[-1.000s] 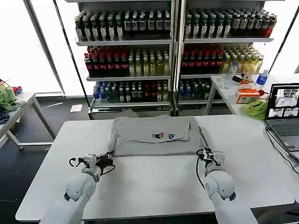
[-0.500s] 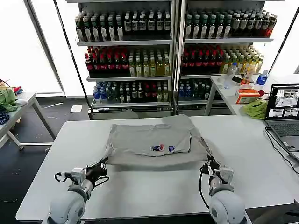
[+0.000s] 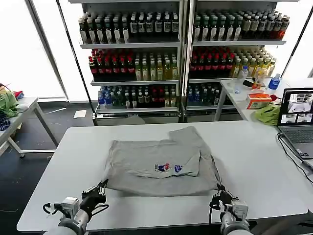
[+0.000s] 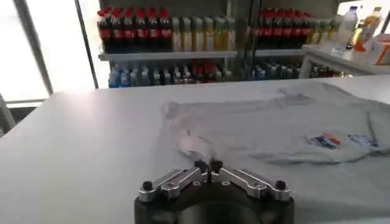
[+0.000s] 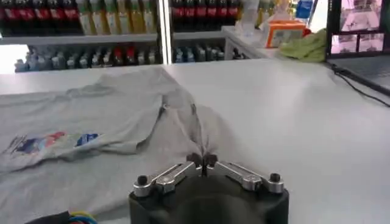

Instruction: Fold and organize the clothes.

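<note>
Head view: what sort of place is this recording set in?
Probably a shop-like test room: stocked drink shelves stand behind the white table with the grey T-shirt, and an open laptop sits on its right side.

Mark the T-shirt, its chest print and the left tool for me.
T-shirt (image 3: 142, 169): head view, plain grey cloth left of the print.
chest print (image 3: 168, 168): head view, middle of the coloured print.
left tool (image 4: 208, 166): left wrist view, between its fingertips, which pinch the shirt's near edge.

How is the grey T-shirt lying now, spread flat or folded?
Partly folded: the T-shirt lies doubled with its print up, near corners pinched by the left gripper and right gripper.
</note>
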Available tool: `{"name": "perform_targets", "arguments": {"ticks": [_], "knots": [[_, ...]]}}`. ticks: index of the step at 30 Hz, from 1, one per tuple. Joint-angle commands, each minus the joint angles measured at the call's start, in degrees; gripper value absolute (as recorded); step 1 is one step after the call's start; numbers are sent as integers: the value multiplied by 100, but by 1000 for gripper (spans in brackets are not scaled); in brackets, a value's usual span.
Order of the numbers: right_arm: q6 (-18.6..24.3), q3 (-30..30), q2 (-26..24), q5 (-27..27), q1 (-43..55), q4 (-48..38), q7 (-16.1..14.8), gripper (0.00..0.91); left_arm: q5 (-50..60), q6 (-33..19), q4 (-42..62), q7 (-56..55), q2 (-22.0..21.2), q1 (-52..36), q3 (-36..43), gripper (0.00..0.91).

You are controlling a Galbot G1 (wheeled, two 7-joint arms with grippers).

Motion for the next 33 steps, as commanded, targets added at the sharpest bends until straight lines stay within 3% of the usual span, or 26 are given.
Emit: {"name": "perform_targets", "arguments": {"ticks": [1, 21, 26, 30, 33], "knots": [[-6, 16, -116, -161, -379, 128, 47, 907, 74, -20, -247, -67, -90, 510, -190, 907], [-7, 472, -200, -35, -339, 814, 208, 907, -438, 117, -1226, -83, -231, 578, -165, 907], [17, 630, -106, 103, 430, 365, 66, 907, -739, 84, -946, -141, -174, 85, -289, 907], [305, 641, -45, 116, 1087, 26, -106, 907, -818, 0, -627, -118, -156, -436, -277, 907], [216, 627, -81, 254, 1668, -279, -220, 907, -797, -43, -306, -50, -16, -1004, -194, 907]]}}
